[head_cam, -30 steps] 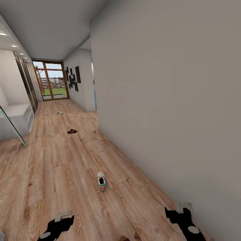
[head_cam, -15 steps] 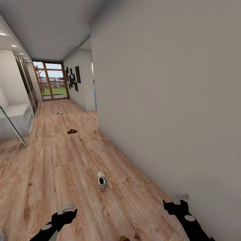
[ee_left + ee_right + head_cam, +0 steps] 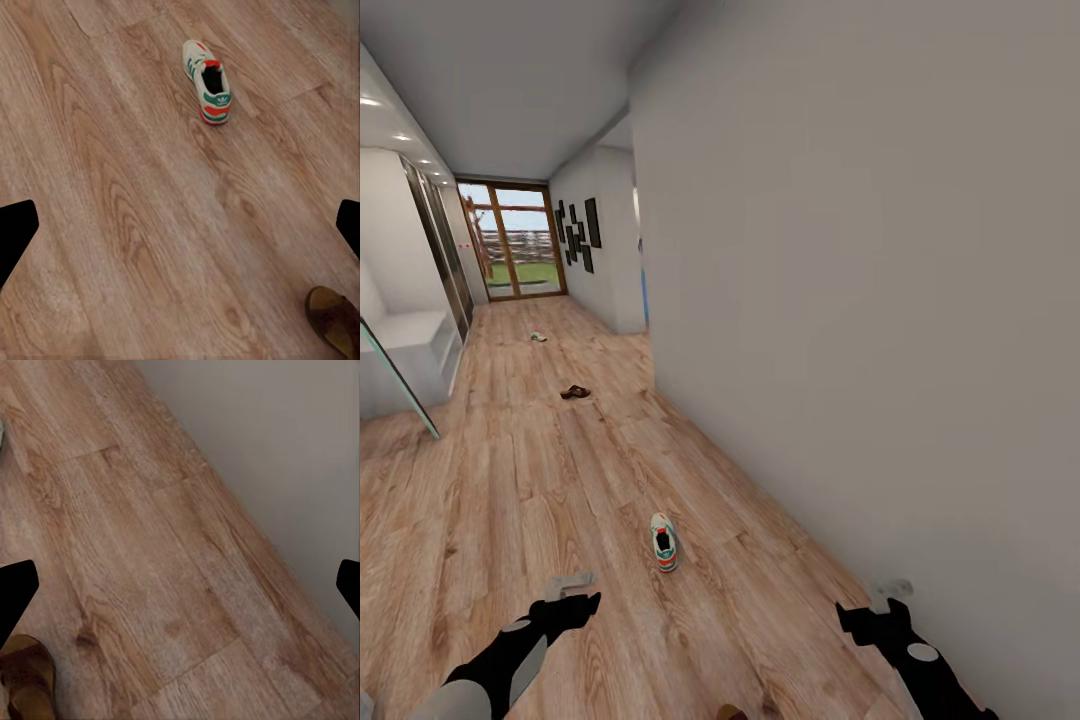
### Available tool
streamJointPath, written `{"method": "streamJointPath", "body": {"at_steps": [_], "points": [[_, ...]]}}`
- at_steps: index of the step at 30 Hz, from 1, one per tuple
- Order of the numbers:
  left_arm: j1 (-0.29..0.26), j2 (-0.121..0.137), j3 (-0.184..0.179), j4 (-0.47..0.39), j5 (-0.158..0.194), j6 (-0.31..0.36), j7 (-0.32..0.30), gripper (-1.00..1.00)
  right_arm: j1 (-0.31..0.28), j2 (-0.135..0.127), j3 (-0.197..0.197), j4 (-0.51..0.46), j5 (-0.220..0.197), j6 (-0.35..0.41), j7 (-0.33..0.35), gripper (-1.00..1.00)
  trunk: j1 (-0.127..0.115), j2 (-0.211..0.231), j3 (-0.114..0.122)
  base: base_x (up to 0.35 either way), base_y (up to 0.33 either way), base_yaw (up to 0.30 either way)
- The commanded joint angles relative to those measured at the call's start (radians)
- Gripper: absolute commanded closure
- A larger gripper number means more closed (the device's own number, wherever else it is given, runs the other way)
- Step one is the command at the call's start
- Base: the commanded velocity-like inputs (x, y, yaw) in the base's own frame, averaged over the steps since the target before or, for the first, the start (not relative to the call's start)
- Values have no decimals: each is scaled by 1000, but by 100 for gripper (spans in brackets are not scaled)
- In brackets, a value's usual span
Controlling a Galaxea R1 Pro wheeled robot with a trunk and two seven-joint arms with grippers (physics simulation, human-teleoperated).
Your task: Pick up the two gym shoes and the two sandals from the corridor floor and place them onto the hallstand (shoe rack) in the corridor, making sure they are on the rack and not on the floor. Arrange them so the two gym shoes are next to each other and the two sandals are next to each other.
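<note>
White low sneaker with green stripes and an orange-red heel (image 3: 663, 541) lies on the wood-plank corridor floor (image 3: 540, 470), long axis down the corridor, heel toward the robot. Left gripper (image 3: 574, 592) and right gripper (image 3: 872, 608) hover spread wide, empty. Wrist views add a brown leather sandal (image 3: 335, 319) nearby.

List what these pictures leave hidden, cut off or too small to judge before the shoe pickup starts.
- Second white gym shoe, head view: far down the corridor, too small to confirm.
- Far brown leather sandal, head view: small dark shape, orientation unclear.
- Near brown sandal: cut off by the frame edge in both wrist views and the head view.
- Pale grey shelf unit, head view: cropped at the picture's left edge, partly behind a glass panel.
</note>
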Motion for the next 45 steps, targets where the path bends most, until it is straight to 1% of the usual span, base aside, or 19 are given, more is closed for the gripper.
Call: {"method": "streamJointPath", "body": {"at_steps": [1,7,14,18,23,27,28,29,31,34,40,45], "points": [[-3,-1,7,-5,0,2,-7,-100,-1,1,-4,-3,11,6,11,-100,0,-1,-1,0,0,0],[-21,-1,6,-47,0,14,-3,-100,-26,2,0,-3,11,16,18,-100,0,-1,-1,0,0,0],[-44,0,6,-66,0,67,-4,-100,-72,2,1,3,10,74,22,-100,0,-1,-1,0,0,0],[-48,0,5,-69,-2,85,-5,-100,-81,2,3,7,10,97,23,-100,0,-1,-1,0,0,0],[-49,2,5,-70,-1,91,-6,-100,-85,4,8,15,11,105,23,-100,0,-1,-1,0,0,0],[-47,4,6,-70,0,95,-6,-100,-86,7,30,24,11,108,23,-100,0,-1,-1,6,0,0],[-47,5,6,-70,1,96,-6,-100,-87,7,38,26,11,109,23,-100,0,-1,-1,40,8,0],[-46,5,6,-70,2,97,-6,-100,-87,7,55,30,11,110,23,-100,0,-1,-1,101,54,0],[-46,5,6,-70,3,99,-6,-100,-87,8,70,33,11,110,23,-100,0,-1,-1,145,93,0],[-47,4,7,-70,3,100,-5,-100,-87,8,85,36,10,111,23,-100,0,-1,-1,170,121,0],[-45,4,6,-71,4,99,-4,-100,-87,8,95,38,10,112,23,-100,0,-1,-1,83,61,59],[-42,5,7,-70,4,96,-5,-100,-87,8,99,39,10,112,23,-100,0,-1,-1,22,16,208]]}}
